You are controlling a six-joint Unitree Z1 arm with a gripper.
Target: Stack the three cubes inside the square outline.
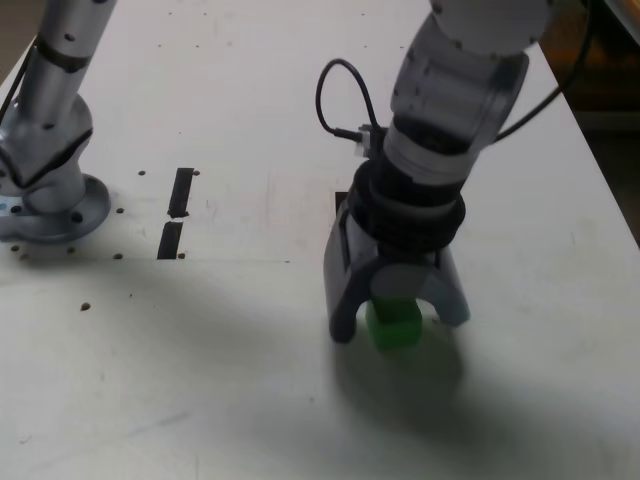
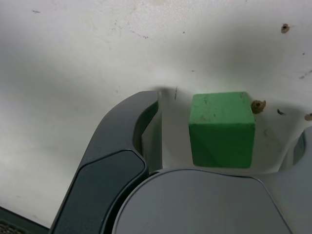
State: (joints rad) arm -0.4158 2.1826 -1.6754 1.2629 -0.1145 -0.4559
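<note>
A green cube [image 1: 392, 322] sits on the white table, and in the wrist view the cube [image 2: 222, 129] rests flat between the jaws. My gripper [image 1: 399, 322] is down over it and open, one dark finger [image 2: 122, 141] on each side with a gap to the cube's faces. Gripper [image 2: 226, 122] touches nothing that I can see. Just behind the arm in the exterior view, a black edge of the square outline [image 1: 341, 203] peeks out; the rest of it is hidden by the wrist.
Two short black strips [image 1: 181, 192] [image 1: 170, 240] lie towards the exterior view's left. A grey arm base [image 1: 50, 195] stands at the far left. A black cable [image 1: 335, 95] loops beside the wrist. Small holes [image 2: 285, 28] dot the table.
</note>
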